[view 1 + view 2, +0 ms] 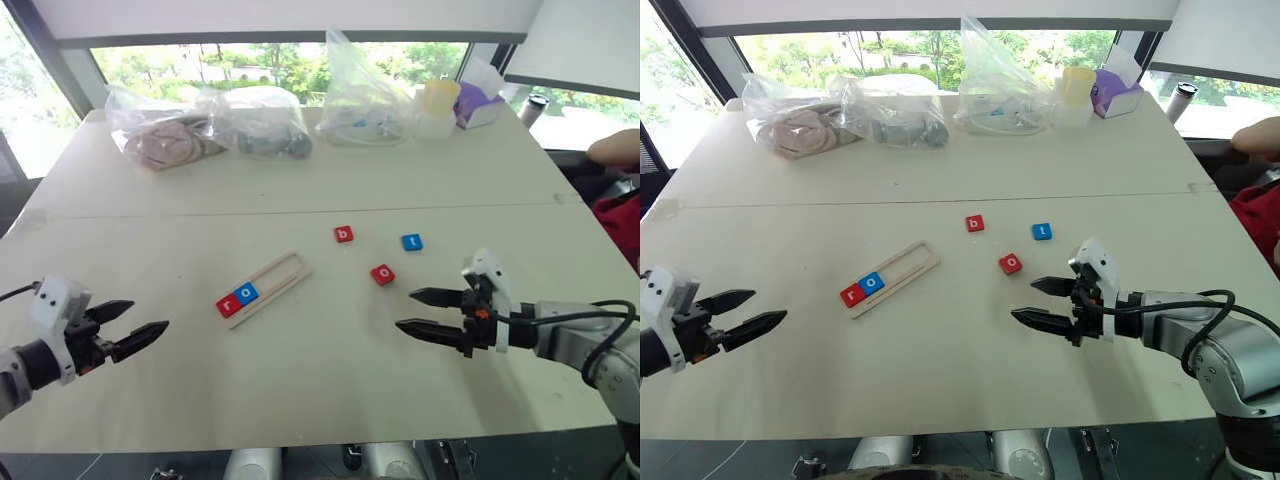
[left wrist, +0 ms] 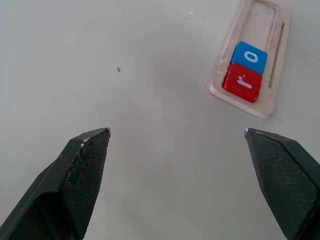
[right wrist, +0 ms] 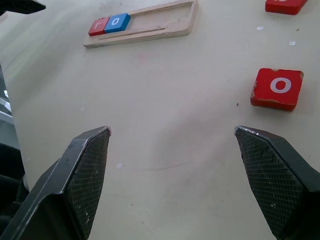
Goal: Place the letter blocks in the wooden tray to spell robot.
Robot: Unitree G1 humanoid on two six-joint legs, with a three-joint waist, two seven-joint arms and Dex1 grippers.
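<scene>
Wooden tray holds red r, blue o; 3 blocks loose; both hands spread, empty.

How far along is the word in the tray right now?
Done: red r and blue o sit at the near end of the wooden tray. In hand: nothing; left tool and right tool are open. Left: red b, red o, blue t, loose on the table.

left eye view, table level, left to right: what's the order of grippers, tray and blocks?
left gripper → red r block → blue o block → wooden tray → red b block → red o block → blue t block → right gripper.
</scene>
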